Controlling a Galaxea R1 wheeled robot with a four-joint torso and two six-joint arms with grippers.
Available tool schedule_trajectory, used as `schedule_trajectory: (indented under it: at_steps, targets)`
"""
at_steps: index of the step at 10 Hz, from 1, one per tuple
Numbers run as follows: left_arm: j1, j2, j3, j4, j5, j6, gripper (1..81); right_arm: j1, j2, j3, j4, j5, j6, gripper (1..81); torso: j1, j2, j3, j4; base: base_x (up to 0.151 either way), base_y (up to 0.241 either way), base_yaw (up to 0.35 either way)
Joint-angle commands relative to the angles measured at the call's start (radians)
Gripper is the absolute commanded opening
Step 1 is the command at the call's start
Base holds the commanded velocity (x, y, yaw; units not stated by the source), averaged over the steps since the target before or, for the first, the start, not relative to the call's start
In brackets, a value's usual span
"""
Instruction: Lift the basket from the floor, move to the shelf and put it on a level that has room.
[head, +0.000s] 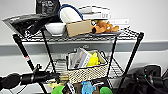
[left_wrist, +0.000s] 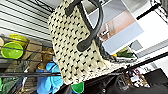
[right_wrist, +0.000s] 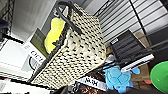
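Head view: the basket (head: 86, 66) sits on the middle wire level (head: 117, 70) of the shelf (head: 135, 50), at about 6 o'clock from the cardboard box (head: 78, 28) and white bowl (head: 55, 28) on the top tier. A yellow item (head: 93, 60) and white-grey sheets (head: 81, 58) stand up out of it. This tier had free room, which I judge is why the basket is here; the tiers above and below are crowded. The left arm (head: 32, 77) reaches in from 8 o'clock, its end close to the basket's near corner; I cannot tell whether its gripper is open or closed. The right arm (head: 150, 80) lies dark at 4 o'clock, its gripper state also not readable.

Left wrist view: the basket's speckled woven side (left_wrist: 72, 50) fills the middle, a dark handle (left_wrist: 93, 27) looping over its rim. Beyond the wire are a green bowl (left_wrist: 11, 50) and a blue toy (left_wrist: 51, 77), on the tier below.

Right wrist view: the basket's other side (right_wrist: 80, 55) with the yellow item (right_wrist: 55, 33) inside, the blue toy (right_wrist: 117, 78) and a green bowl (right_wrist: 160, 76) nearby.

The shelf stands against a plain pale wall (head: 155, 20) with a grey band.
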Motion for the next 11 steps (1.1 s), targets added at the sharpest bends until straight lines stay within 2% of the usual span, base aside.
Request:
schedule_trajectory:
  at_steps: [1, 2, 5, 7, 11]
  targets:
    - [0.173, -0.076, 0.073, 0.151, -0.109, 0.006, 81.1, -0.178, -0.037, 0.045, -0.006, 0.036, -0.006, 81.1, 0.000, 0.000, 0.000, 0.000, 0.000, 0.000, 0.000]
    - [0.272, -0.059, 0.058, 0.189, -0.171, 0.006, 81.1, -0.264, -0.026, 0.034, -0.023, 0.091, -0.006, 81.1, 0.000, 0.000, 0.000, 0.000, 0.000, 0.000, 0.000]
    - [0.553, 0.062, -0.039, 0.278, -0.327, 0.008, 81.1, -0.473, 0.025, -0.065, -0.083, 0.117, -0.006, 81.1, 0.000, 0.000, 0.000, 0.000, 0.000, 0.000, 0.000]
    - [0.694, 0.180, -0.159, 0.336, -0.360, 0.008, 81.1, -0.575, 0.095, -0.150, -0.135, 0.126, -0.007, 81.1, -0.001, -0.001, 0.001, 0.000, 0.000, 0.000, 0.000]
    - [0.883, 0.317, -0.353, 0.410, -0.441, 0.008, 81.1, -0.712, 0.272, -0.347, -0.195, 0.127, -0.007, 81.1, -0.001, -0.002, 0.003, 0.000, 0.000, 0.000, 0.000]
